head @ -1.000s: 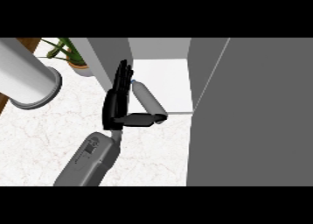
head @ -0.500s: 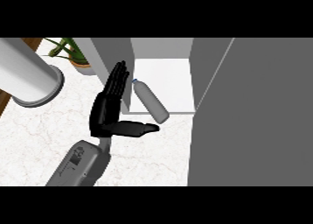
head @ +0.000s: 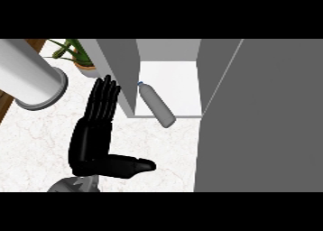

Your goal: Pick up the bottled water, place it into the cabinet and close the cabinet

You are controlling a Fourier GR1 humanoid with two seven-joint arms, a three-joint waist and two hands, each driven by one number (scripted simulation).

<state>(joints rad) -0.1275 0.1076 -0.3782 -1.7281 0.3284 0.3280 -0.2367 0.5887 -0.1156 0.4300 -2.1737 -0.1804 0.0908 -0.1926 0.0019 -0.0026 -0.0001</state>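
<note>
Standing between open left hand (head: 91, 135) and bottled water (head: 157, 107): cabinet wall (head: 127, 76).

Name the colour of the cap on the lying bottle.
Blue. The cap of the bottle shows best in the head view.

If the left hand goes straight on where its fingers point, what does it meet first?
Probably the cabinet's side wall, right at the left hand's fingertips. Depth is unclear, so it might instead pass left of the wall toward the plant.
</note>
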